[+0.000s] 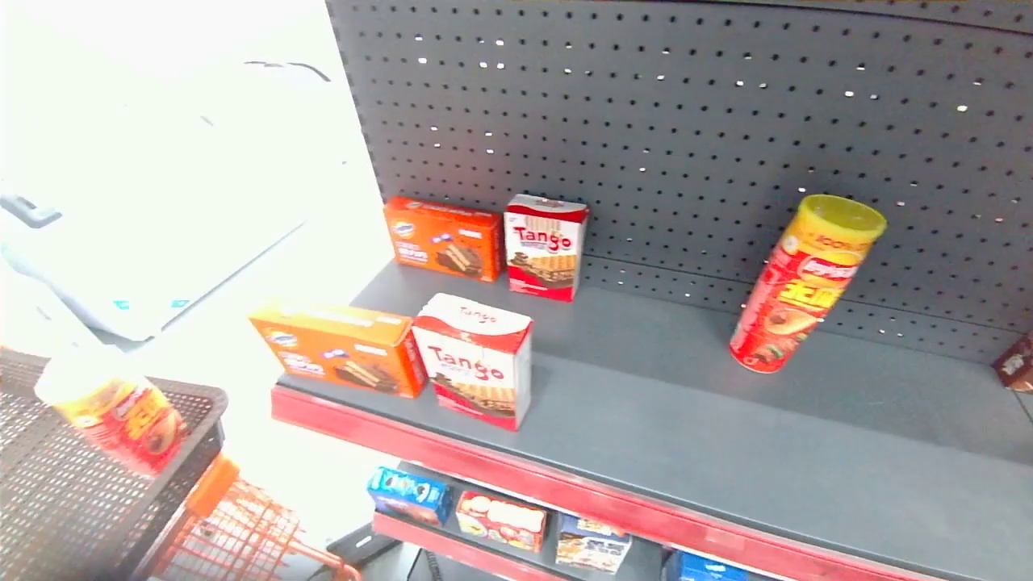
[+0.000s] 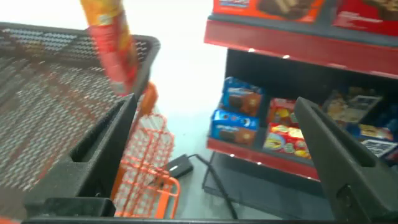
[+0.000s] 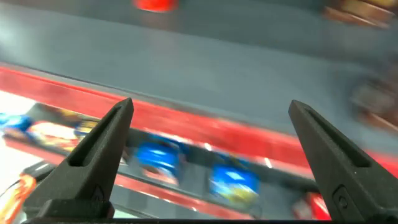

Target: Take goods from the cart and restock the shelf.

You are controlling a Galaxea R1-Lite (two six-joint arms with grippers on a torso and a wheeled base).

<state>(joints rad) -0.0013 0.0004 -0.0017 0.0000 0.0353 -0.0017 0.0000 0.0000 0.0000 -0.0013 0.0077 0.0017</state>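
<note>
A red chip can with a yellow lid (image 1: 803,282) stands on the grey shelf (image 1: 686,403) at the right, near the pegboard back. Two orange boxes (image 1: 339,347) (image 1: 442,238) and two red-and-white boxes (image 1: 476,359) (image 1: 546,246) stand at the shelf's left. A second chip can (image 1: 117,415) (image 2: 112,43) sits upright in the cart's black mesh basket (image 1: 48,484) (image 2: 43,93) at the lower left. My left gripper (image 2: 214,106) is open and holds nothing, beside the basket and in front of the lower shelf. My right gripper (image 3: 210,107) is open and holds nothing, before the shelf's red front edge (image 3: 205,127).
The lower shelf (image 1: 452,537) holds blue and red snack packs (image 2: 239,115) (image 3: 233,180). The cart's orange wire frame (image 1: 242,532) stands below the basket. A dark pack (image 1: 1017,363) sits at the shelf's far right. Bare shelf surface lies between the boxes and the can.
</note>
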